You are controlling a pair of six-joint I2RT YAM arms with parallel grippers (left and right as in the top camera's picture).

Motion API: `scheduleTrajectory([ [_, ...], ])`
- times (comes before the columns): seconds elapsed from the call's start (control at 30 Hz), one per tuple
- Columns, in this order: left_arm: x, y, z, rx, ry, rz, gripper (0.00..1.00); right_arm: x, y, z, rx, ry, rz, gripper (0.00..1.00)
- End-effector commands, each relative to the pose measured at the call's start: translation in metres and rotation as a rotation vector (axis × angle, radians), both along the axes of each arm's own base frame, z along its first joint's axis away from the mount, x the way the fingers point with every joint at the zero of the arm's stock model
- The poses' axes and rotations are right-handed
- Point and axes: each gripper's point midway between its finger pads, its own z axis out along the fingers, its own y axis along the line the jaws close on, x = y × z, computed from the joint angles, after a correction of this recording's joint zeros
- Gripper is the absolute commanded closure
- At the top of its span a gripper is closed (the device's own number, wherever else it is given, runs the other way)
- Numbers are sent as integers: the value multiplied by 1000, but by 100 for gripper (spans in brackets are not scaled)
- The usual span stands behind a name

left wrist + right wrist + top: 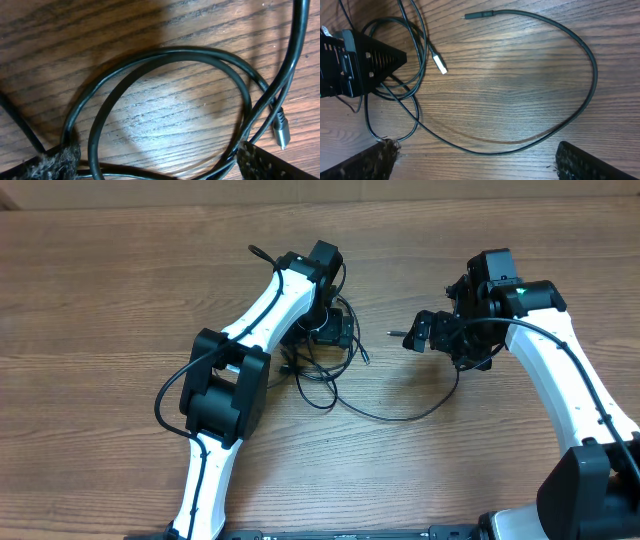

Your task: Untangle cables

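The cables point(318, 370) lie tangled on the wooden table under my left gripper point(330, 332). In the left wrist view two black loops point(165, 55) curl between the open fingers point(50, 165), and a small metal plug point(281, 131) rests at the right. One long strand point(400, 417) sweeps right from the tangle in a wide arc. My right gripper point(420, 332) hovers open above that arc point(492, 151), whose plug end point(479, 15) lies free. A white-tipped plug point(439, 64) lies beside the left gripper's black body point(355, 62). Neither gripper holds anything.
Both white arms reach in from the near edge, the left arm point(240, 350) on a diagonal and the right arm point(570, 380) along the right side. Each carries its own thicker black wire point(170, 385). Bare wood point(120, 280) surrounds the tangle.
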Motion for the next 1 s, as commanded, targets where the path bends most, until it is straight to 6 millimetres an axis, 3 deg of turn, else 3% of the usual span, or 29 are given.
scheduleTrajectory([
  [0.0, -3, 0, -6, 9, 12, -4, 0, 1, -2, -2, -9, 0, -6, 0],
  [0.97, 1, 0, -6, 6, -4, -3, 1, 1, -2, -2, -9, 0, -6, 0],
])
